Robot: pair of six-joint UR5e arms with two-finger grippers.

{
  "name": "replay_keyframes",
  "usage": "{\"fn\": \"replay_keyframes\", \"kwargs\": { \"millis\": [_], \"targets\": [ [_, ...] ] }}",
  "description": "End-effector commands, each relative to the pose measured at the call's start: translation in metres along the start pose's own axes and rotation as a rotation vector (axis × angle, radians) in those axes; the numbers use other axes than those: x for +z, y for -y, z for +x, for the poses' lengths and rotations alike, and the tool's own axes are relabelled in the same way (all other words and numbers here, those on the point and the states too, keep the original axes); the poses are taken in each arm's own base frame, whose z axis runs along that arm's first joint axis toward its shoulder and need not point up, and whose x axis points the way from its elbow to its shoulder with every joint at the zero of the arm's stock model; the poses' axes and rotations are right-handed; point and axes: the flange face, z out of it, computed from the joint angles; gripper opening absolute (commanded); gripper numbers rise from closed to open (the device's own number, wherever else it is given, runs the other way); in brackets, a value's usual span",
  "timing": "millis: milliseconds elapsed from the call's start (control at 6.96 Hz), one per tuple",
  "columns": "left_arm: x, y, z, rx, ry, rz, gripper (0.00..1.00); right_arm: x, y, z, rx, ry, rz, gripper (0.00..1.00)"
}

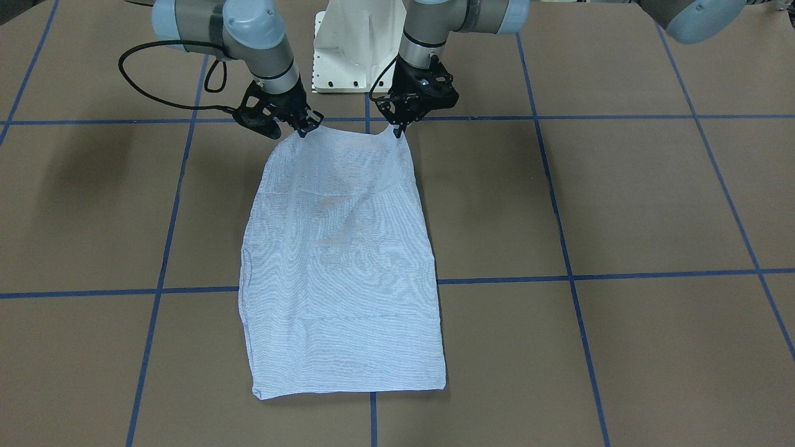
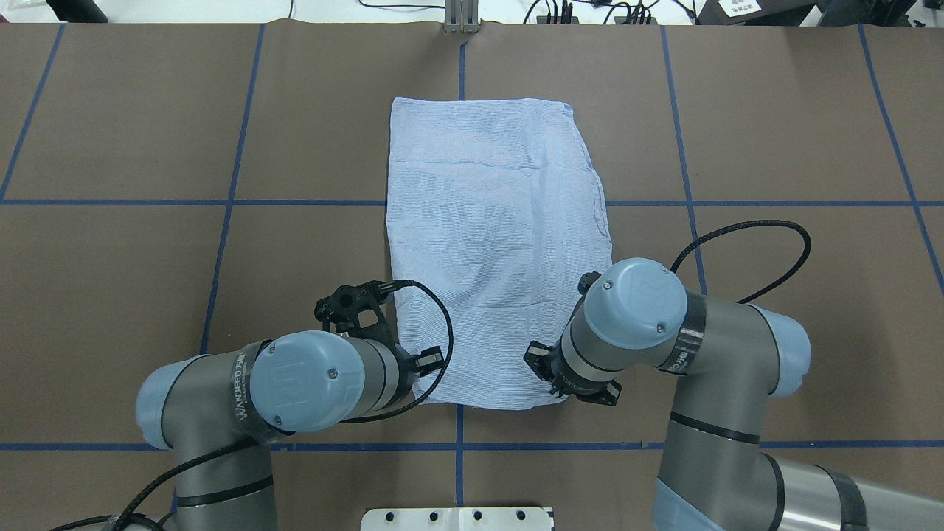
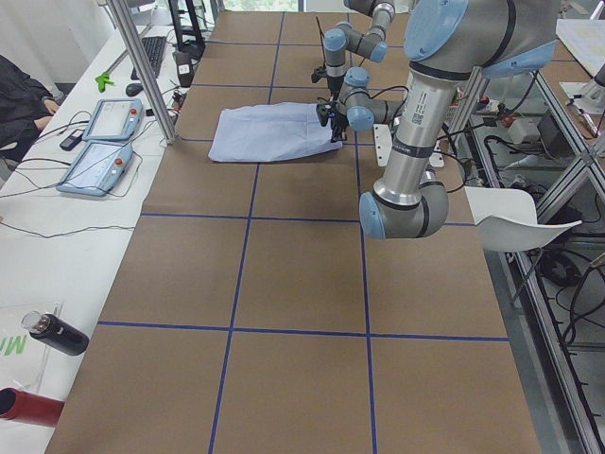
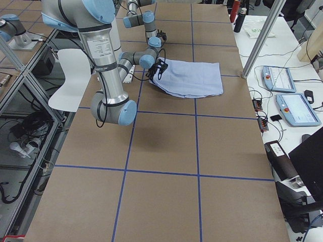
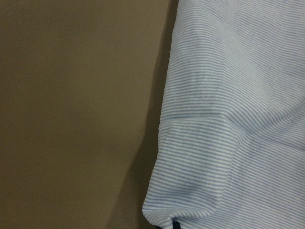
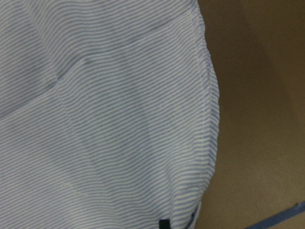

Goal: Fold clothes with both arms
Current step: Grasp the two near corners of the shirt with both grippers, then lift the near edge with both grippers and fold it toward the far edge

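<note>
The table [image 1: 621, 198] is covered in brown paper crossed by blue tape lines [image 1: 652, 117] that mark out a grid. The shirt [image 2: 494, 243] lies along the middle of the table as a long, narrow, folded shape. Its far end is flat and close to the table's far edge, and its near end points toward the robot's edge. No collar, sleeves or buttons show on the upper side, only fine blue-and-white stripes and a few creases. The left arm [image 2: 310, 380] and the right arm [image 2: 641, 317] both bend down over the near end of the shirt, one at each near corner. The white base [image 1: 354, 43] sits between them at the robot's edge of the table. The left claw [image 1: 397, 129] is closed on the shirt's near left corner, and the right claw [image 1: 305, 129] is pinched on the near right corner. Both corners are raised slightly, so the cloth edge sags between them. A black cable [image 2: 767, 228] loops out from the right arm over the bare table.
</note>
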Motion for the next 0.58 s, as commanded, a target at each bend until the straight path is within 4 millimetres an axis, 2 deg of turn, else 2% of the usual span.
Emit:
{"fn": "replay_keyframes", "kwargs": {
  "millis": [0,144,288,431],
  "targets": [
    [-0.040,-0.019,0.000,0.009,0.011,-0.095,0.00,-0.031,-0.019,0.032,-0.025,0.016,-0.086,0.00],
    [-0.059,-0.036,-0.003,0.023,0.021,-0.123,0.00,-0.051,-0.030,0.048,-0.038,0.020,-0.156,0.00],
    [-0.078,-0.044,-0.008,0.029,0.039,-0.153,0.00,-0.066,-0.040,0.061,-0.047,0.014,-0.240,0.00],
    [-0.094,-0.050,-0.012,0.030,0.067,-0.188,0.00,-0.077,-0.049,0.065,-0.054,0.007,-0.317,0.00]
  ]
}}
